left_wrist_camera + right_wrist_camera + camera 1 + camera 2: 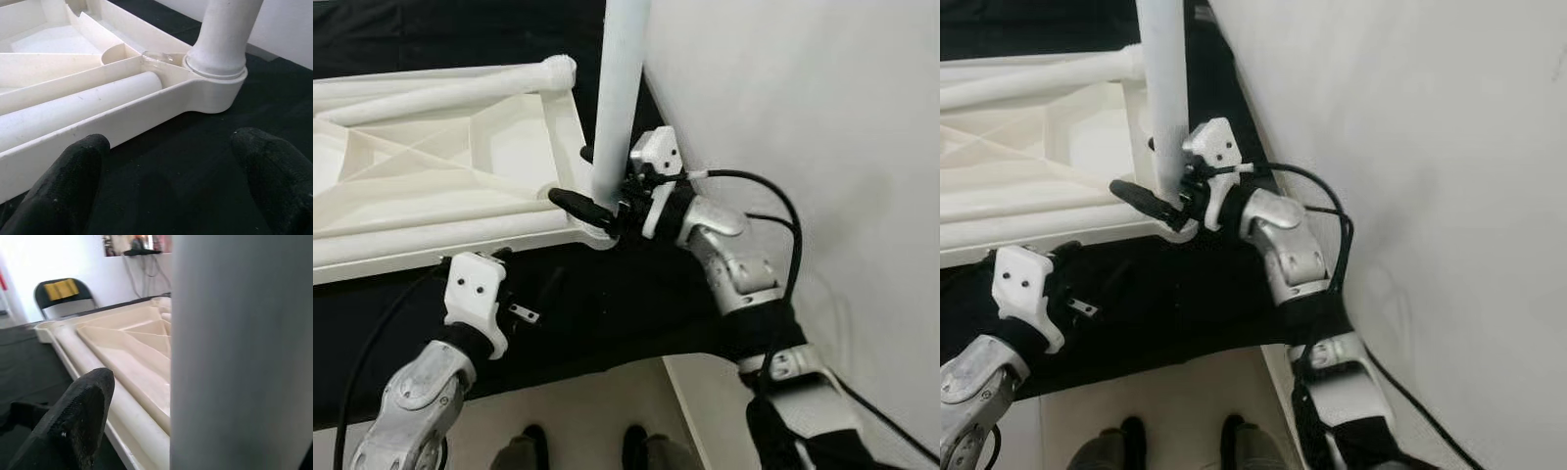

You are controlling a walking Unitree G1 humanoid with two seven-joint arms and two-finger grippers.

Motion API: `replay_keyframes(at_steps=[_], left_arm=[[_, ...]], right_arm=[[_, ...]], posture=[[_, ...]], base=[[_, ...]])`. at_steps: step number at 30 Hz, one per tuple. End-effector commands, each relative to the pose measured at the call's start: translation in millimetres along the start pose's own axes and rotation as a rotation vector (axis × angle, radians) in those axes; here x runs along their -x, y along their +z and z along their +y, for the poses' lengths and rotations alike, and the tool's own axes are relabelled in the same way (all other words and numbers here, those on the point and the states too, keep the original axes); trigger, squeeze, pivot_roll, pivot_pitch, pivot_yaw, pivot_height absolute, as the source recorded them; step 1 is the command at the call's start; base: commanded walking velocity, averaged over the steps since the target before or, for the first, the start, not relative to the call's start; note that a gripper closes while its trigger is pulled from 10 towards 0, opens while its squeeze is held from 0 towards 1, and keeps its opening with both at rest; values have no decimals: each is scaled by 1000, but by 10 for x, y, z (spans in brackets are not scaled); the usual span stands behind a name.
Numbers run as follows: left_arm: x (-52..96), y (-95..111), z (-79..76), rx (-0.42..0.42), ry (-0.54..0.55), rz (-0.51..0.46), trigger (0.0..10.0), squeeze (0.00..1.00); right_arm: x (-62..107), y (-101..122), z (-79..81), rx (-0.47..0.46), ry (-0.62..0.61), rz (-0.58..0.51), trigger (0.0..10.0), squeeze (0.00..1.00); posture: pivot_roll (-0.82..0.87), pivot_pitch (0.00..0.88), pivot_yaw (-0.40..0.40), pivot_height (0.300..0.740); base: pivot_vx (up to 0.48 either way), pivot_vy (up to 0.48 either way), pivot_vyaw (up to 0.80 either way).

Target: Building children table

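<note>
The white plastic table top [431, 166] lies upside down on a black cloth [607, 313]. A white leg [619, 88] stands upright in its near right corner socket [215, 93]. My right gripper [569, 173] is open around the base of that leg, one finger on each side, with a gap showing at one finger [73, 421]. More loose legs lie in the underside, one along the near edge [73, 107] and one along the far edge [450, 88]. My left gripper [166, 181] is open over the cloth just in front of the table's near edge, holding nothing.
A white wall [803, 98] rises close on the right of the table corner. Pale floor and two dark feet [524, 450] show below the cloth's front edge. A folding chair [63, 296] stands against the far wall.
</note>
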State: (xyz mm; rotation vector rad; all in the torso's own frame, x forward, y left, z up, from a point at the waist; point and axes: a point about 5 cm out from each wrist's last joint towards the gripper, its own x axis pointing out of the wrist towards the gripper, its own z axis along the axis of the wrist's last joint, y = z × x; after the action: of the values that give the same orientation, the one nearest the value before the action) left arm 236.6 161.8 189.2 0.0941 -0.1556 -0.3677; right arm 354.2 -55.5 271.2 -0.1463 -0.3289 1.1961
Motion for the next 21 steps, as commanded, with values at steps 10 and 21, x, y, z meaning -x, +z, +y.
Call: replay_keyframes(at_steps=[10,21], left_arm=[[-32,-28,-113,11,-7,-2,10000,0],[-23,-52,-134,18,-5,3,10000,0]], right_arm=[[-44,-105,-103,-71,202,51,0,0],[7,-131,-147,-63,233,62,0,0]], posture=[[165,261,-159,740],[144,265,-155,740]], base=[[0,0,0],[0,0,0]])
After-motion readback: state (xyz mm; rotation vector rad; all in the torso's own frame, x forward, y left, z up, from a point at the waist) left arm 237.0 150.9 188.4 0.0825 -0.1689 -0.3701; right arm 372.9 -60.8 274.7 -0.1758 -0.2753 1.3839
